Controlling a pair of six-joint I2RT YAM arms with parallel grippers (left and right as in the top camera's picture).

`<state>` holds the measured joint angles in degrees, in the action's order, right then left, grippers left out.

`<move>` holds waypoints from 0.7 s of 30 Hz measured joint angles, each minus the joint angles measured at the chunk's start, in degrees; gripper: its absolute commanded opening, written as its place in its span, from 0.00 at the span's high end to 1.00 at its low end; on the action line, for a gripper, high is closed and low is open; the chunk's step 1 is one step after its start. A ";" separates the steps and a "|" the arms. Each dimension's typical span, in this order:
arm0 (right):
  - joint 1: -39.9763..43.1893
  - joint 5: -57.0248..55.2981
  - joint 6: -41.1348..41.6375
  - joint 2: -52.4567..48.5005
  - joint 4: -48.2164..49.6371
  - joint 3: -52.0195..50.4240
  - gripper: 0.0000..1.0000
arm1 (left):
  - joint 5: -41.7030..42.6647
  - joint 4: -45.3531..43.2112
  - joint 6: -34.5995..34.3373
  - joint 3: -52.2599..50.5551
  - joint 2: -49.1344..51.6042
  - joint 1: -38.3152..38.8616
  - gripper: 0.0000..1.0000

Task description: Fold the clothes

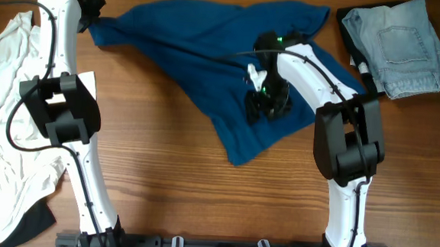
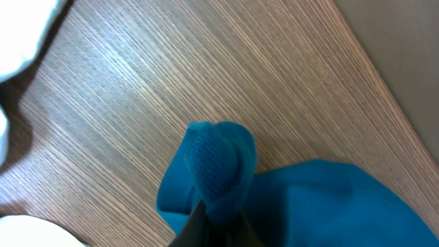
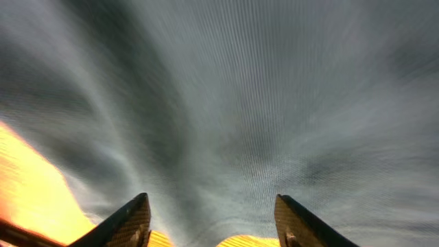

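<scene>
A blue shirt (image 1: 209, 54) lies spread and rumpled across the far middle of the table. My left gripper (image 1: 95, 18) is shut on a bunched corner of the blue shirt (image 2: 218, 168) at its far left end, held well above the wood. My right gripper (image 1: 265, 103) is open and points down onto the shirt's right part. In the right wrist view its two fingers (image 3: 212, 223) are spread wide with the shirt's cloth (image 3: 233, 103) filling the view, close and blurred. Nothing sits between the fingers.
A heap of white clothes (image 1: 6, 118) with some black cloth lies at the left edge. Folded light denim jeans (image 1: 399, 44) lie at the far right corner. The wooden table (image 1: 200, 199) shows bare in front.
</scene>
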<state>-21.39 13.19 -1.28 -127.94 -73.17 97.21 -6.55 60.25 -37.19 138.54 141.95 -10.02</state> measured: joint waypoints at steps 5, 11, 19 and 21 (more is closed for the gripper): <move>0.33 1.42 -1.64 1.44 3.65 -5.57 0.36 | 0.04 0.04 0.02 0.02 0.00 -0.79 0.96; 3.23 1.44 -0.11 2.56 7.80 -6.49 0.44 | 1.11 2.36 0.02 0.02 -0.02 -0.81 0.96; 20.83 2.75 1.22 2.82 15.02 -5.62 0.41 | 2.19 10.19 0.02 0.02 -0.02 -0.70 0.96; 23.30 1.40 0.98 2.62 15.21 -4.11 0.45 | 2.62 14.51 0.02 0.00 -0.02 -0.39 0.96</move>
<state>1.91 14.59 -0.30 -125.32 -57.95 93.10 -3.92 74.76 -37.17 138.54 141.93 -10.41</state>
